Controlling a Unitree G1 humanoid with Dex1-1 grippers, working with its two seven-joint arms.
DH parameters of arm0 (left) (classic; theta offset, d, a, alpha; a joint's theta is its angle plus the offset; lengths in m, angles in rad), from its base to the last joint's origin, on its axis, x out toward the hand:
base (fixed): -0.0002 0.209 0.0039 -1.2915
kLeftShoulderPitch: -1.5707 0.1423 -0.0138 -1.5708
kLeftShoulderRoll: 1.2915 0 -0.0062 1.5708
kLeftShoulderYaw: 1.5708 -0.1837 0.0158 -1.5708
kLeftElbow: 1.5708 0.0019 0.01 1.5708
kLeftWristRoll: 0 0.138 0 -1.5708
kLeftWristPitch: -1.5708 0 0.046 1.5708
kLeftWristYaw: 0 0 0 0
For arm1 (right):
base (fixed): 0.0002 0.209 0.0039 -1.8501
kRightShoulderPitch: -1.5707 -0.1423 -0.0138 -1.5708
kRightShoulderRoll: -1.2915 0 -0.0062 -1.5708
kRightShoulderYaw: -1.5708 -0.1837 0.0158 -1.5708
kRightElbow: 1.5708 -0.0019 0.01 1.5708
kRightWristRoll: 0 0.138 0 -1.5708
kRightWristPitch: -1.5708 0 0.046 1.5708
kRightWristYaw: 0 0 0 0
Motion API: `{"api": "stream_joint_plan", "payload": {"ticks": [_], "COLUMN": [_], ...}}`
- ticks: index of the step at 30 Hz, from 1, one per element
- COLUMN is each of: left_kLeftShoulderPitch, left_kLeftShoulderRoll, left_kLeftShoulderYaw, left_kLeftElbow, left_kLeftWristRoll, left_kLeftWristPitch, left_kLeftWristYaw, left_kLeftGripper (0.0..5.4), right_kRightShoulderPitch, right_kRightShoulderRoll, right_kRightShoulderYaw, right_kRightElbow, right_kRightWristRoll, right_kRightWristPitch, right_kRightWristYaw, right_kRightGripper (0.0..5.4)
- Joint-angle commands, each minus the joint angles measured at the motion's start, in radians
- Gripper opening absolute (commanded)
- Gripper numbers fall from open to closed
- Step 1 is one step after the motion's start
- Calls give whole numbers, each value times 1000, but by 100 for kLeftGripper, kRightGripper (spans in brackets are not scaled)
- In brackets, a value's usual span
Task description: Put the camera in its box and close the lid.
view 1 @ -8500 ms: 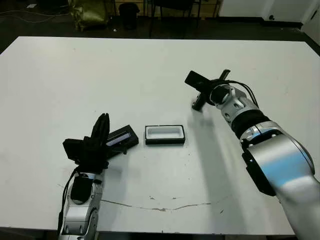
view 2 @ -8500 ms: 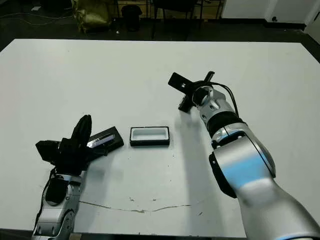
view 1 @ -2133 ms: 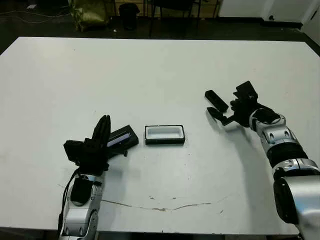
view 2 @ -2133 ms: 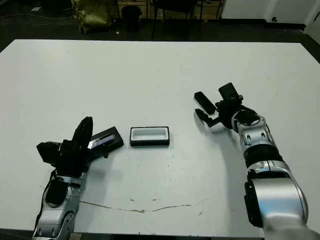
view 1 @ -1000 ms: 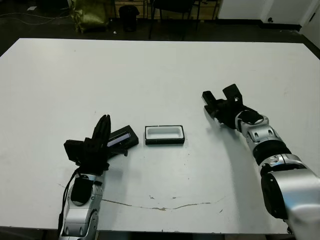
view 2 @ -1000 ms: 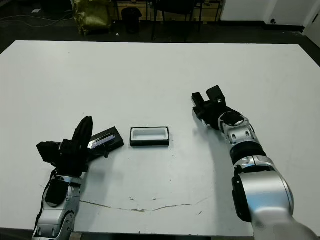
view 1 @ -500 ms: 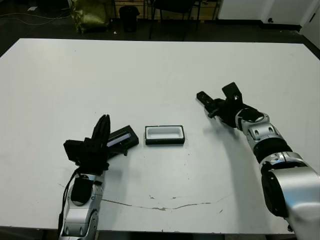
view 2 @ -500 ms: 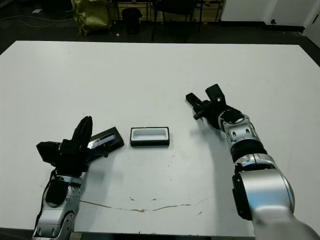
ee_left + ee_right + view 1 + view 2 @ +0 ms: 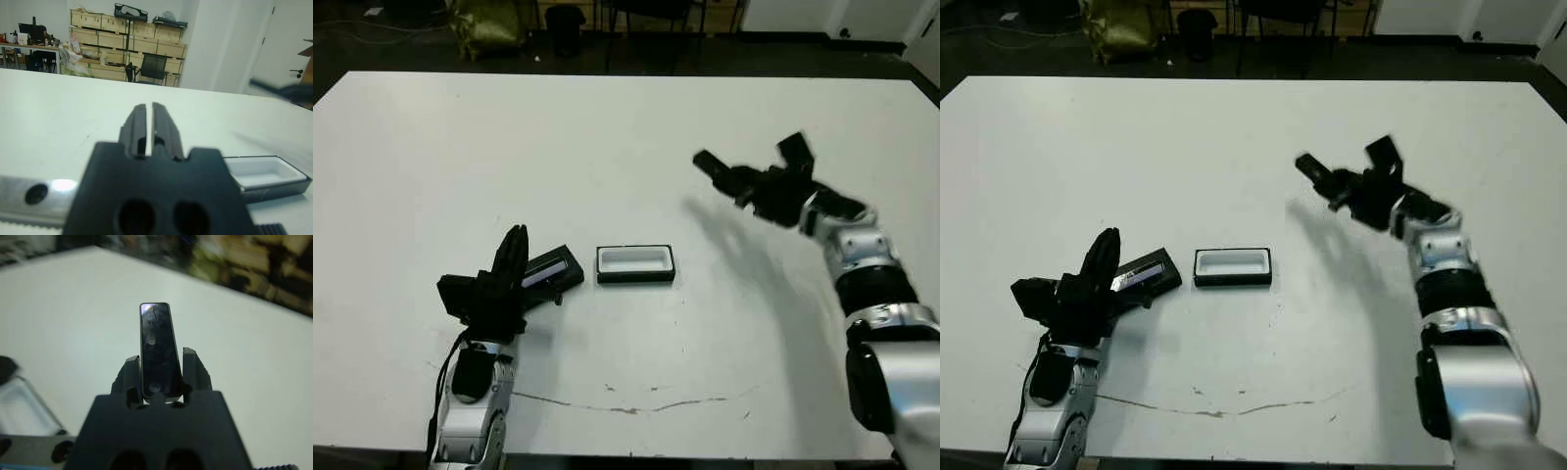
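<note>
Right gripper (image 9: 156,382) is clamped on the camera (image 9: 156,348), the bar sticking out lengthwise between our two fingers, lifted clear of the table at our 1 o'clock. The box (image 9: 635,264) sits open, white lining up, near table centre; from the held camera it lies down toward 7 o'clock, well apart. Box long axis runs 9-to-3 across us; the camera's axis slants from about 10 to 4, so we judge a wrist turn is needed to line it up before lowering. Right arm is plainly the one for the insertion. The lid (image 9: 552,270) lies flat just beside the box at its 9 o'clock end, glossy strip up, angled a little; left gripper (image 9: 146,122) rests right by it, fingers pressed together with only a slit between, holding nothing. Table (image 9: 607,127) is bare white, with a thin crack line along the near edge. Beyond the far edge: dark floor, a chair, stacked wooden crates.
</note>
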Motion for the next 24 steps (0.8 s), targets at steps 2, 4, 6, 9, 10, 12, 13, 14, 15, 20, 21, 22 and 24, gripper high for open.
{"api": "stream_joint_plan", "payload": {"ticks": [2,4,6,9,10,12,13,14,15,20,21,22,24], "left_kLeftShoulderPitch": [16,18,21,22,20,16,15,16,17,17,18,17,18], "left_kLeftShoulderRoll": [3,4,5,5,5,4,4,3,2,1,2,3,3], "left_kLeftShoulderYaw": [-1,-3,-3,-1,1,4,5,4,4,4,5,5,7], "left_kLeftElbow": [-7,-16,-29,-39,-34,-27,-26,-28,-32,-29,-30,-27,-26], "left_kLeftWristRoll": [12,12,15,16,14,10,9,9,10,3,5,6,4], "left_kLeftWristPitch": [27,36,53,62,56,49,49,51,55,51,50,46,48], "left_kLeftWristYaw": [10,12,18,21,19,16,15,16,18,14,16,16,17], "left_kLeftGripper": [0,0,0,0,0,0,0,0,0,0,0,0,0], "right_kRightShoulderPitch": [55,60,60,61,60,57,54,53,53,40,38,36,33], "right_kRightShoulderRoll": [-44,-59,-81,-104,-108,-118,-125,-130,-133,-131,-126,-121,-113], "right_kRightShoulderYaw": [26,51,87,144,164,210,233,251,267,339,349,360,377], "right_kRightElbow": [-215,-314,-406,-500,-518,-551,-572,-589,-602,-591,-578,-566,-540], "right_kRightWristRoll": [45,68,81,82,84,75,65,59,54,33,28,21,11], "right_kRightWristPitch": [49,122,198,237,239,241,256,269,272,272,271,264,241], "right_kRightWristYaw": [86,119,153,198,219,252,257,259,262,301,302,305,314], "right_kRightGripper": [53,53,53,53,53,53,53,53,53,53,53,53,53]}}
